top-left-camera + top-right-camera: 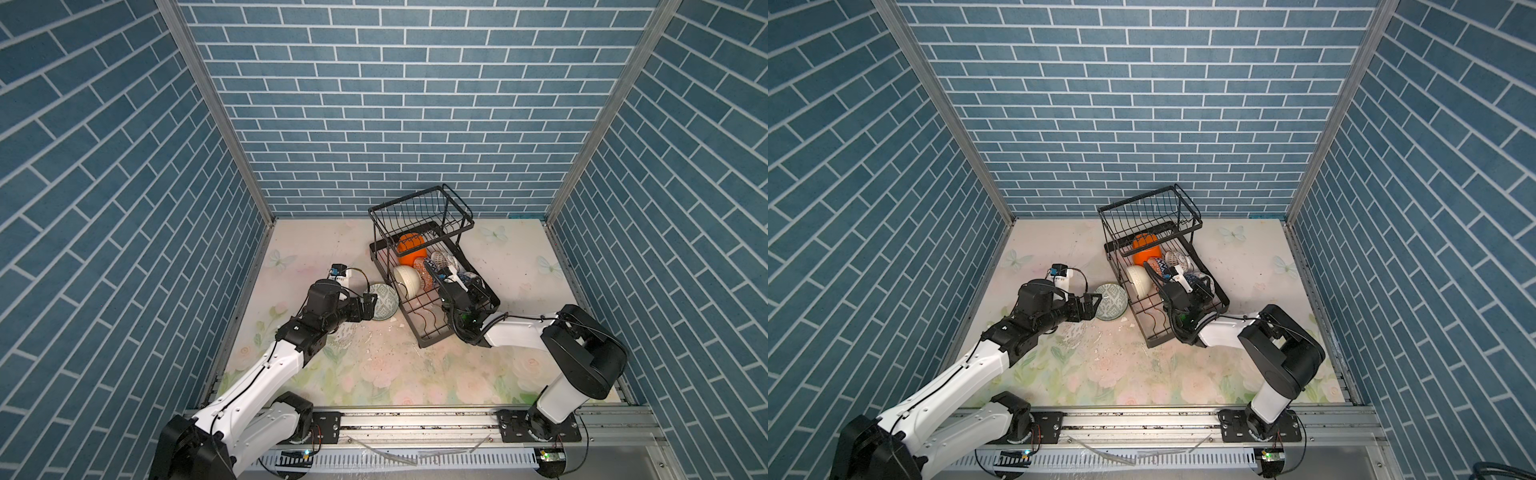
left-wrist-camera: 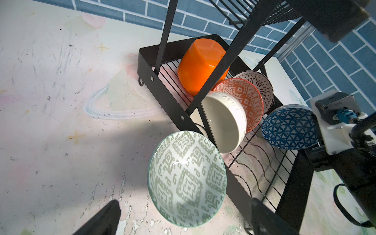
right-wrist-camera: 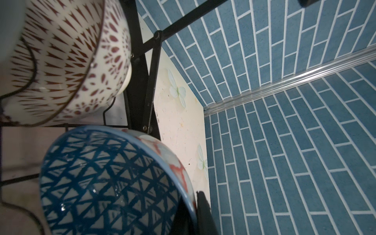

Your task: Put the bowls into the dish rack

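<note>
Left gripper (image 1: 370, 306) is wide open, fingers spread at the green bowl (image 1: 385, 301). That bowl's on the table (image 1: 316, 249), just beside the rack (image 2: 160, 89). In the lower tray, on edge: cream bowl (image 2: 221, 122), orange bowl (image 2: 201, 65), red bowl (image 2: 240, 97), brown bowl (image 2: 258, 83). Over the tray, right gripper (image 3: 193, 211) is clamped tight on the blue bowl (image 3: 105, 179), at its rim.

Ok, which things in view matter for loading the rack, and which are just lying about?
Job: dish rack; green bowl beside it; orange bowl, cream bowl, orange-red bowl, brown bowl, blue bowl.
Lying about: white flecks on the table; clear strips on the front rail.
</note>
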### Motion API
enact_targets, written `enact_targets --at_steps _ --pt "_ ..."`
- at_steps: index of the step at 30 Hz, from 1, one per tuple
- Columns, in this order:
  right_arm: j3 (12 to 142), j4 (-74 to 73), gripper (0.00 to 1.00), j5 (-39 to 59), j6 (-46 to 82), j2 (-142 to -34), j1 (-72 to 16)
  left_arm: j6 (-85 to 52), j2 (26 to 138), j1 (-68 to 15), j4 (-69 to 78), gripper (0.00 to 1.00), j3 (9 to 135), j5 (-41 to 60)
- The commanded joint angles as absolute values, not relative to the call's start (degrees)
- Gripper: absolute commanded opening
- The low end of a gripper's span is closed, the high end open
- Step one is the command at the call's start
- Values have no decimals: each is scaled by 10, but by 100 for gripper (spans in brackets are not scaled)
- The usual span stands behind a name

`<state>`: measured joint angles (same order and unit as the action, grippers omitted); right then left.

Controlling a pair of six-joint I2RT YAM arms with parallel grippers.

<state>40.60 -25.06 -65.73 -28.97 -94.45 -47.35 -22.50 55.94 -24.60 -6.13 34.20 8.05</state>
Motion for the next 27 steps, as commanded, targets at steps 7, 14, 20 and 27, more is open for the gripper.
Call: enact_targets --at_steps 7,14,20,27 --pt "403 -176 0 -666 -234 -953 -490 -229 545 -241 -61 100 330 82" --pt "418 -147 1 -670 -209 -971 -496 -236 543 -241 -58 100 322 83" --pt "434 -124 5 -671 -184 -977 -497 -236 541 -241 -63 100 323 77" --pt "443 -95 20 -675 -146 -970 -498 -236 539 -241 -68 100 326 71"
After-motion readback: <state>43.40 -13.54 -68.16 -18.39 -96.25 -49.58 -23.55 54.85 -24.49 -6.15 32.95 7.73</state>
